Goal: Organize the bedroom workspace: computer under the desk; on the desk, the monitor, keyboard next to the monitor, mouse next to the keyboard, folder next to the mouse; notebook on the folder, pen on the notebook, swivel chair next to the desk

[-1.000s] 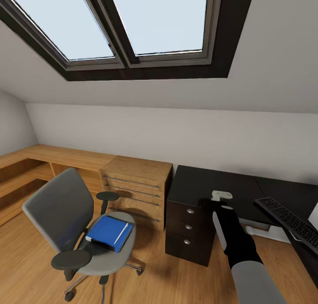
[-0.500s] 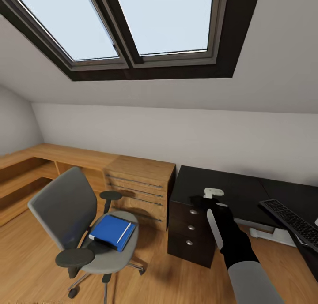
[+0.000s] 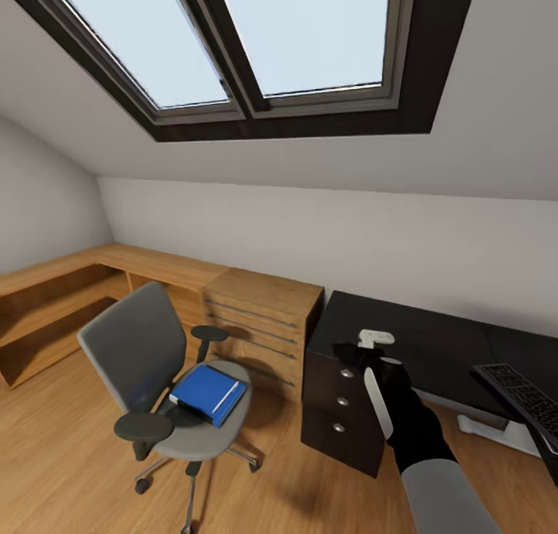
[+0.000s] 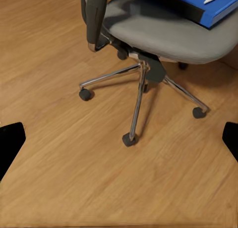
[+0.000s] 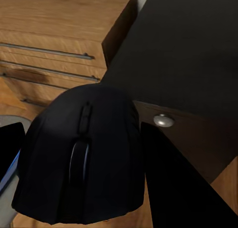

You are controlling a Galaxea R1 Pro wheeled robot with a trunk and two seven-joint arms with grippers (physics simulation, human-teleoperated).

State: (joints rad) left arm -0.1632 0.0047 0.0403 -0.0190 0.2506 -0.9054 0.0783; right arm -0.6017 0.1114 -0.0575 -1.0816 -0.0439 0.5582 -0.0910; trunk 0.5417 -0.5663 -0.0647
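Observation:
The black mouse [image 5: 82, 158] is clamped in my right gripper [image 3: 355, 356], which hovers over the near left corner of the black desk [image 3: 418, 336], above its drawer unit [image 3: 341, 410]. The keyboard [image 3: 521, 401] lies at the desk's right end, overhanging the front edge. The grey swivel chair [image 3: 132, 348] stands on the floor to the left, apart from the desk. The blue folder [image 3: 205, 393] rests on its seat with the pen [image 3: 226, 394] on top. My left gripper [image 4: 119, 141] hangs open above the chair's chrome base [image 4: 141, 72]. Notebook and monitor are out of view.
A light wooden chest of drawers [image 3: 263, 325] stands between chair and desk, joined to a long wooden bench [image 3: 70, 278] along the left wall. A pale grey shape [image 3: 496, 433] lies under the desk. Wooden floor [image 3: 70, 456] spreads around the chair.
The whole picture has shifted right and the room looks a little farther, so the camera has moved. My right arm still holds the mouse at the same spot over the desk corner.

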